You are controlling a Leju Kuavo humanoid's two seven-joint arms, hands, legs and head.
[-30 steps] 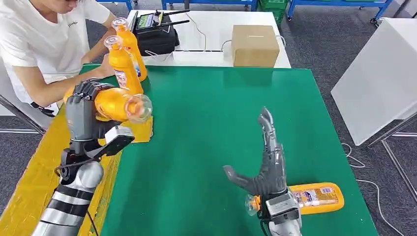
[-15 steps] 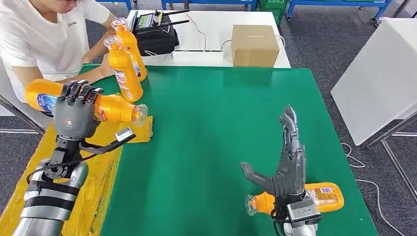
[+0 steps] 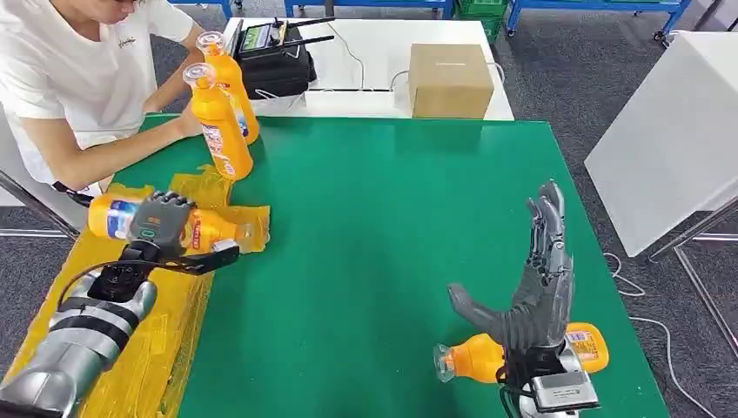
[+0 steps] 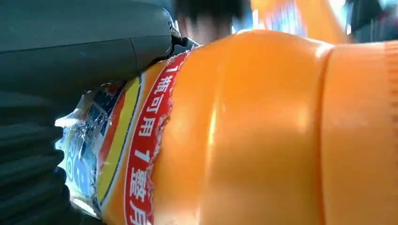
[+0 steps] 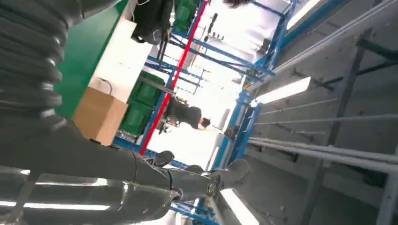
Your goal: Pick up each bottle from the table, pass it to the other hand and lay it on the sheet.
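Both arms are silver with dark bands ringing the forearm segments. The left hand [image 3: 159, 223] is dark grey, with a small green marking on its back, a black joint housing at the wrist and a thin black cable looping beside it; a black bracket juts out from the wrist. The right hand [image 3: 538, 292] is dark grey too, with long segmented fingers [image 5: 187, 180], a thick thumb and a silver-grey block at the wrist. A grey ribbed cover [image 5: 28, 61] wraps the right wrist.
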